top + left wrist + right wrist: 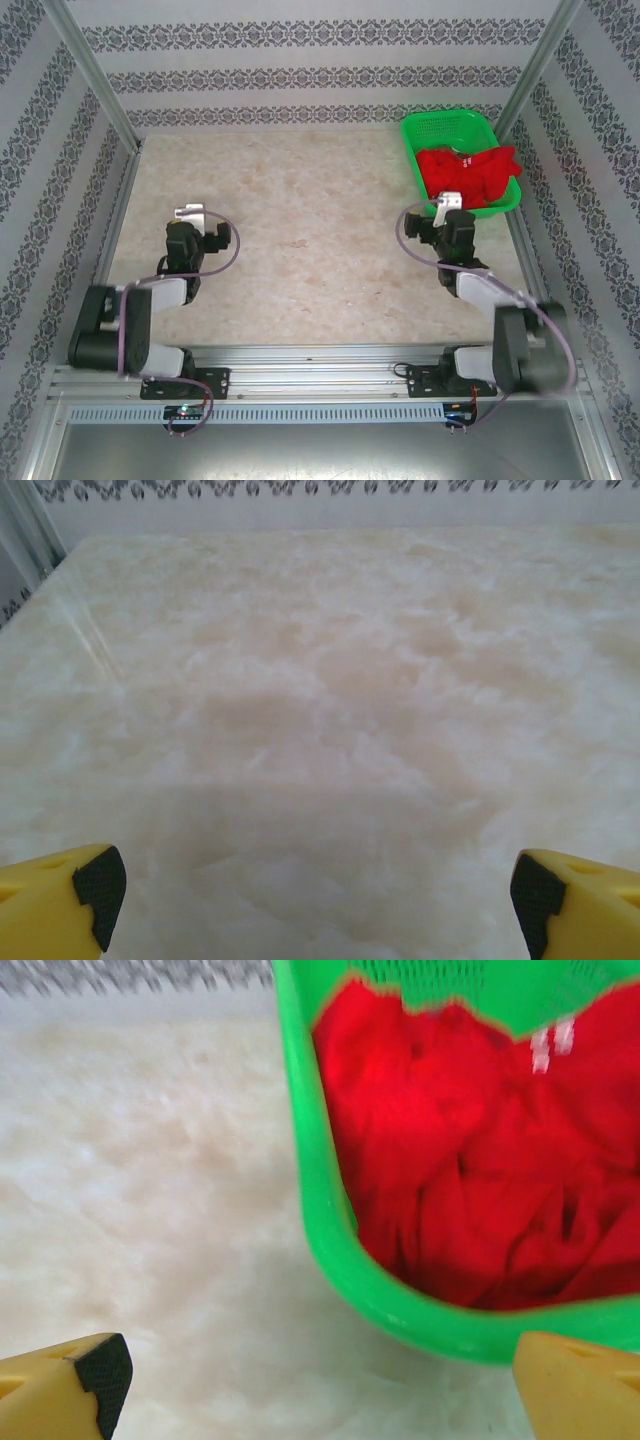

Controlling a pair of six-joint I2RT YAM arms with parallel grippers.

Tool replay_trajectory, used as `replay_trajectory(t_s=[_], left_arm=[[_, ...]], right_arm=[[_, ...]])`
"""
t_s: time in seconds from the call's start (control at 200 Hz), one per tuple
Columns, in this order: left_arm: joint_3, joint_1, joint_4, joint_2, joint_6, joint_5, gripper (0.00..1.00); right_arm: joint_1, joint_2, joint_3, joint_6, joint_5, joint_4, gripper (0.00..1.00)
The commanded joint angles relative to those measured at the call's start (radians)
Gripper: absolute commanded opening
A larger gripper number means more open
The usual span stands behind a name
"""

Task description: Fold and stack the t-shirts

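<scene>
The red t-shirts (470, 178) lie crumpled in the green basket (445, 130) at two o'clock on the table (300, 260), the right gripper (448, 204) released just short of its near rim and the left gripper (188, 213) released at nine o'clock; the right should clear the rim and pinch one top fold.

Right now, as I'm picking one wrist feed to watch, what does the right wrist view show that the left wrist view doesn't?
Right wrist view, not the left: the green basket with crumpled red t-shirts inside, a little white print showing on them. Left wrist view, not the right: a metal frame post at the far left corner, and the table bare all the way to its far edge. Both: that same pale marbled table, the patterned wallpaper along the top, and that arm's own yellow jaws standing wide open, holding nothing.
</scene>
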Motion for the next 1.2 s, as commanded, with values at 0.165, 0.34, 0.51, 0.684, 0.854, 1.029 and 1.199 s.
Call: replay_trajectory(t_s=[0.165, 0.34, 0.51, 0.684, 0.854, 1.029, 1.199], left_arm=[[0.435, -0.089, -0.867, -0.275, -0.332, 0.013, 1.00], [0.699, -0.203, -1.194, -0.161, -0.432, 0.034, 1.00], [0.878, -0.354, -1.289, -0.041, -0.421, 0.031, 1.00], [0.926, -0.465, -1.238, -0.027, -0.390, 0.056, 1.00], [0.885, -0.535, -1.165, -0.116, -0.359, 0.058, 1.00], [0.845, -0.566, -1.135, -0.237, -0.332, 0.052, 1.00], [0.848, -0.568, -1.182, -0.322, -0.308, 0.004, 1.00]], right_arm=[[0.030, -0.316, 0.351, 0.239, -0.116, -0.875, 0.98], [-0.091, -0.126, 0.654, 0.256, -0.222, -1.117, 0.98], [-0.194, 0.184, 0.885, 0.262, -0.298, -1.204, 0.98], [-0.259, 0.474, 1.034, 0.363, -0.414, -1.188, 0.88], [-0.275, 0.634, 1.097, 0.429, -0.405, -1.105, 0.84], [-0.296, 0.760, 1.113, 0.502, -0.441, -1.016, 0.75], [-0.295, 0.860, 1.173, 0.535, -0.457, -0.987, 0.68]])
